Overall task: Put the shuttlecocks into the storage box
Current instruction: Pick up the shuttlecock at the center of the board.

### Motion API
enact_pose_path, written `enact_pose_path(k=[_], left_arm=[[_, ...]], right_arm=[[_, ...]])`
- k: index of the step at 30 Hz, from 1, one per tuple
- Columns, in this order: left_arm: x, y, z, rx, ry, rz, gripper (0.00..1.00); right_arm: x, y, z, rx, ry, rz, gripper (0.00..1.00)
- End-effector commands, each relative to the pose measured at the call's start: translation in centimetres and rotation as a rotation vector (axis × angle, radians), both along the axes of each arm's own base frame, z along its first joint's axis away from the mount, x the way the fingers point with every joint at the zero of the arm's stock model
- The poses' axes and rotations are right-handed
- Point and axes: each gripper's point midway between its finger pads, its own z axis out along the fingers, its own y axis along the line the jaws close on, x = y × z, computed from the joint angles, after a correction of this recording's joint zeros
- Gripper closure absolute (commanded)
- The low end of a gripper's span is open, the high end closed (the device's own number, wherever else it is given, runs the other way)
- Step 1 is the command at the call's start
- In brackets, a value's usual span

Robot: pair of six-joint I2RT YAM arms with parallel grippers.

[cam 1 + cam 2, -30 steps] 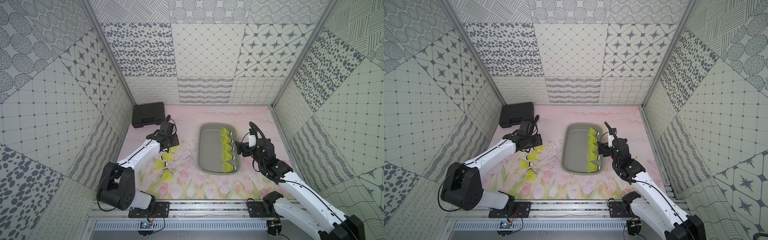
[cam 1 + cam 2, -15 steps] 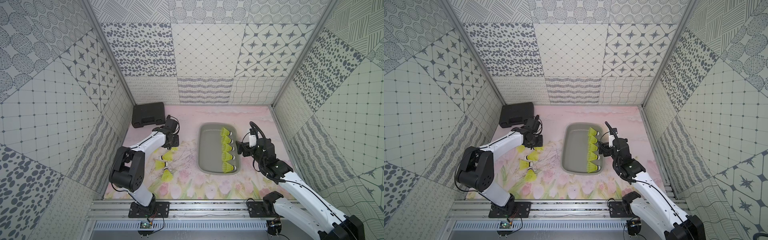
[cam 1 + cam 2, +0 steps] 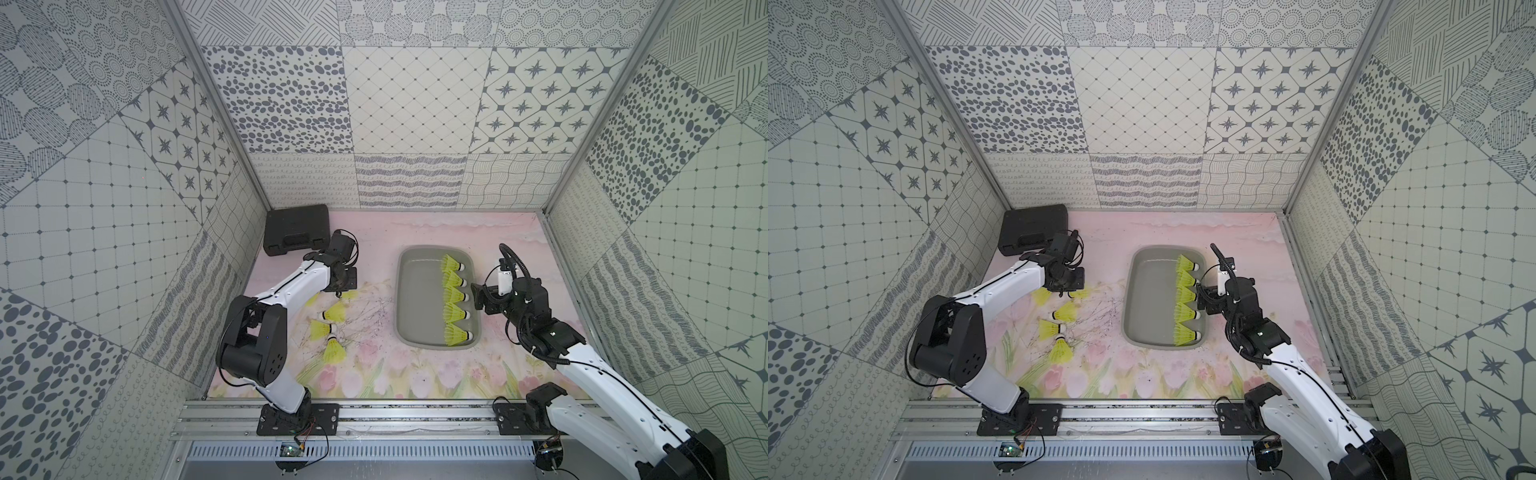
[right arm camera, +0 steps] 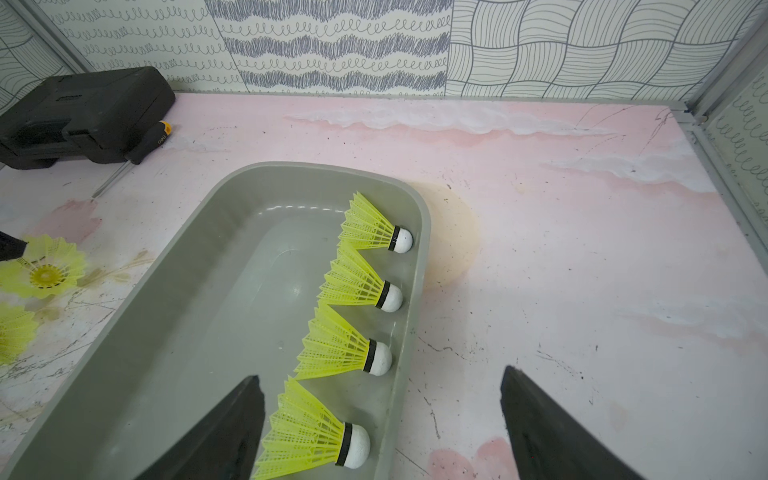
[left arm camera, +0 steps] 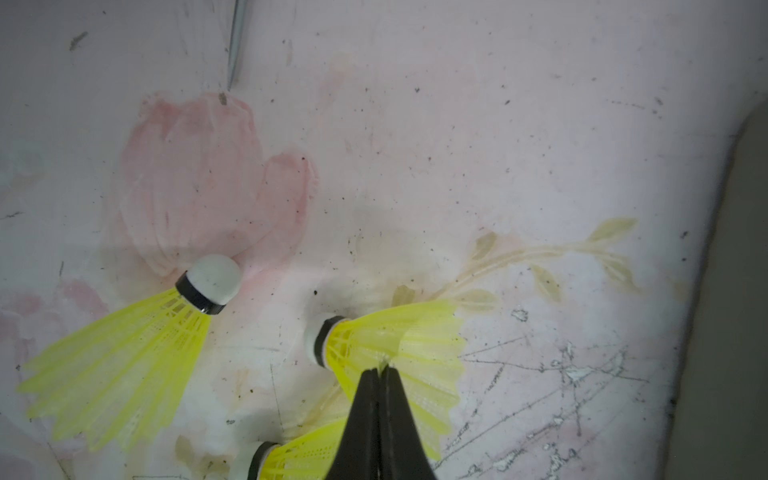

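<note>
Shuttlecocks (image 3: 453, 296) in storage box (image 3: 417, 303), lying crosswise, tips against right wall

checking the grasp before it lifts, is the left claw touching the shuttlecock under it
Touching. The left wrist view shows the left claw shut, its tips pinching the yellow skirt of the shuttlecock.

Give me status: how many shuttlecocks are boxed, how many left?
Done: five shuttlecocks in the storage box. In hand: left gripper shut on a sixth shuttlecock, by its skirt. Left: that one plus four loose on the mat. The right gripper is open, empty.
</note>
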Motion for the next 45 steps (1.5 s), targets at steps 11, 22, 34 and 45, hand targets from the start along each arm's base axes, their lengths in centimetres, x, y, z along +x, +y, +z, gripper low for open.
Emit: enact_pose_path(k=[11,22,34,45], left_arm=[[-0.8,-7.1,10.1,-0.568,-0.156,-0.108,1.00],[-1.7,-12.6,13.7,-1.034,-0.034,-0.150,1.00],[-3.8,-13.8,14.2,-1.146,0.044,-0.102,1.00],[-4.5,-14.5,14.5,-1.160,0.060,-0.097,1.00]], right_arm=[[-0.1,6.8,1.7,0.081,-0.164,0.386,0.10],[-1.1,13.5,1.4,-0.022,-0.292,0.676,0.13],[1.0,19.1,1.8,-0.018,-0.358,0.783,0.25],[1.7,22.0,2.1,-0.007,-0.382,0.855,0.29]])
